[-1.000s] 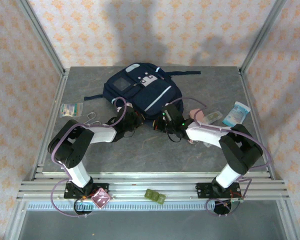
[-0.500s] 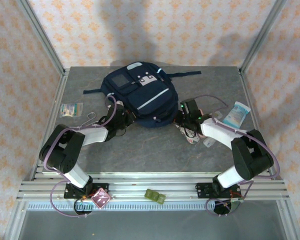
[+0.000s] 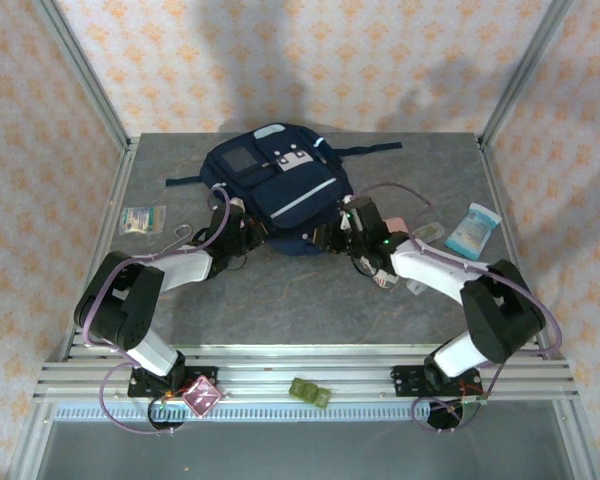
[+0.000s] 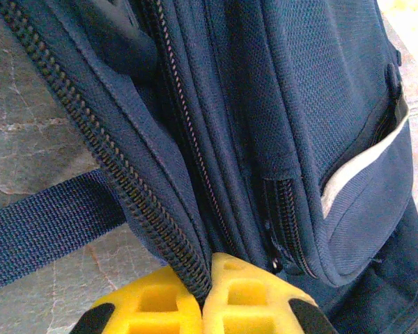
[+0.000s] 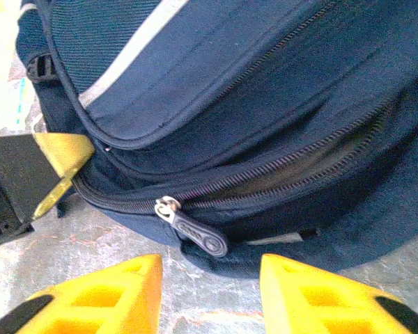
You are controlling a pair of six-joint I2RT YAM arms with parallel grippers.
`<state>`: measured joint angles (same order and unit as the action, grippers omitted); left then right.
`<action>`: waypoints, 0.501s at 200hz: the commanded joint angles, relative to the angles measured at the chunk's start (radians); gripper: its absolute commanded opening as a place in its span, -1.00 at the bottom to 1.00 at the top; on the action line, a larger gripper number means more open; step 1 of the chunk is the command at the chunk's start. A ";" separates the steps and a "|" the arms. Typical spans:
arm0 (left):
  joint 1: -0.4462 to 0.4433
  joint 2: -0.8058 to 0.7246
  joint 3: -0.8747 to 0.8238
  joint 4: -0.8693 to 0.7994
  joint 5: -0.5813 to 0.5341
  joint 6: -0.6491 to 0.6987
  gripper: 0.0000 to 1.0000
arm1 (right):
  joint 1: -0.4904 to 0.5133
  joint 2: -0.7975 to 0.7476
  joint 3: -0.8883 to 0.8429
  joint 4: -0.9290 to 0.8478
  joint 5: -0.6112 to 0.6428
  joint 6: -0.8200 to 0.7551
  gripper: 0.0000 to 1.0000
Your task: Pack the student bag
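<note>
The navy-blue student bag point(image 3: 278, 186) lies flat at the back middle of the table, white stripe up. My left gripper point(image 3: 252, 232) is at its front left edge. In the left wrist view the left gripper point(image 4: 203, 298) is shut on the bag's point(image 4: 299, 104) zipper edge point(image 4: 160, 229). My right gripper point(image 3: 334, 236) is at the bag's front right edge. In the right wrist view the right gripper point(image 5: 210, 282) stands open just short of the grey zipper pull point(image 5: 195, 231), touching nothing. The zip on the bag point(image 5: 265, 83) gapes partly to the right of the pull.
A small clear packet point(image 3: 143, 218) and a metal clip point(image 3: 184, 236) lie left of the bag. A pink item point(image 3: 395, 230), a clear case point(image 3: 428, 232) and a light-blue tissue pack point(image 3: 472, 227) lie to its right. A green block point(image 3: 310, 392) sits on the front rail.
My right gripper went right along the bag's front edge, came back left to the zipper pull, and has gone from shut to open. The left gripper keeps its hold.
</note>
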<state>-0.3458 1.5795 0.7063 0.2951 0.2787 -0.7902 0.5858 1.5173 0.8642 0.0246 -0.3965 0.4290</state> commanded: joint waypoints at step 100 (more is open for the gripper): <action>0.010 -0.032 0.060 0.007 0.008 0.023 -1.00 | -0.003 0.232 0.100 0.170 -0.126 -0.093 -0.02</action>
<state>-0.3447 1.5768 0.7216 0.2714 0.2810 -0.7837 0.5854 1.7126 0.9337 0.1555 -0.4744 0.3653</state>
